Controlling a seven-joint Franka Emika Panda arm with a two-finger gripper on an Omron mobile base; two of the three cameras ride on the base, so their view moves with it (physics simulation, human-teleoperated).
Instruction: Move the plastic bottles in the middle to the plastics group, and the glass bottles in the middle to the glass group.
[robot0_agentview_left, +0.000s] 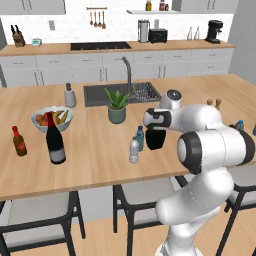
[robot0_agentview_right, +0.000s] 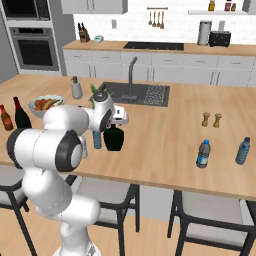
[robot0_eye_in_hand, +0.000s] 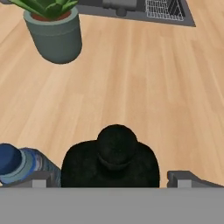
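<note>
The squat black glass bottle (robot0_eye_in_hand: 113, 162) stands in the middle of the wooden island, directly under my gripper (robot0_eye_in_hand: 111, 180). The gripper is open, with one fingertip (robot0_eye_in_hand: 38, 179) on each side of the bottle's body and nothing gripped. Just left of it are the blue-tinted plastic bottle (robot0_agentview_left: 140, 137) and the clear white-capped one (robot0_agentview_left: 134, 150). The glass group, a tall wine bottle (robot0_agentview_left: 55, 140) and a small sauce bottle (robot0_agentview_left: 19, 141), is far left. The plastics group, two blue water bottles (robot0_agentview_right: 203, 153) (robot0_agentview_right: 242, 151), stands at the right.
A potted plant (robot0_agentview_left: 117, 106) stands behind the middle bottles, with the sink (robot0_agentview_left: 122, 93) beyond it. A fruit bowl (robot0_agentview_left: 51, 118) sits by the wine bottle. Salt and pepper shakers (robot0_agentview_right: 211, 120) stand behind the plastics group. Stools line the island's near edge.
</note>
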